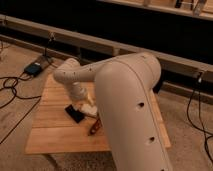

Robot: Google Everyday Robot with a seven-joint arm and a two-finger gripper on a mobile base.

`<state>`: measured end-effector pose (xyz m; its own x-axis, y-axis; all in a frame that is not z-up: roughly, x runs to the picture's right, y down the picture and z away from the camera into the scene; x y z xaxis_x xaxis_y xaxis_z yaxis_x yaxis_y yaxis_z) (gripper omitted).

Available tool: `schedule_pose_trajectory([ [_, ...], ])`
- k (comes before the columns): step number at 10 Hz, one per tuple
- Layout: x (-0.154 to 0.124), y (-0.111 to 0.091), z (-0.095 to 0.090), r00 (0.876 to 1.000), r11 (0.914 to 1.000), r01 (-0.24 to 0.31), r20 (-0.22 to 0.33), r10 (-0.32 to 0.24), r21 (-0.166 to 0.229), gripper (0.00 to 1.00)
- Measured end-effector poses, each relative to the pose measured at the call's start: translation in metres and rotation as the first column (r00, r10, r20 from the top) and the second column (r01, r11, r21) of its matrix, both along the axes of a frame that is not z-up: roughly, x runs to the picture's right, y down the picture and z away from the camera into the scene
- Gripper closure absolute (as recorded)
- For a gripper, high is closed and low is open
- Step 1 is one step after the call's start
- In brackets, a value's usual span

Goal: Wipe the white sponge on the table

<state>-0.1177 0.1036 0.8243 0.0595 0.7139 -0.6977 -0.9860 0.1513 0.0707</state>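
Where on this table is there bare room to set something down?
Bare: the table left of the black slab, and the strip along its near edge. Crowded mid-table: the gripper at the white sponge, a reddish object nearby. The arm hides the right side.

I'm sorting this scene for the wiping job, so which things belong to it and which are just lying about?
For the job: sponge; table; gripper, above the table beside the sponge.
Just lying about: black slab; reddish-brown thing; box on the floor.

The arm (pixel 125 95) curls down, its gripper (pixel 83 104) low at centre-left.
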Motion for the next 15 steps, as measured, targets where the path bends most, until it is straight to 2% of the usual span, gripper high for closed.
schedule_pose_trajectory([
  [3, 0.008, -0.008, 0.025, 0.999, 0.9992, -0.041, -0.017, 0.041, -0.002, 0.35],
  [7, 0.007, -0.008, 0.045, 0.998, 0.998, -0.063, -0.022, 0.063, -0.008, 0.35],
  [15, 0.011, -0.004, 0.067, 0.995, 0.9977, -0.068, -0.069, 0.068, -0.005, 0.35],
])
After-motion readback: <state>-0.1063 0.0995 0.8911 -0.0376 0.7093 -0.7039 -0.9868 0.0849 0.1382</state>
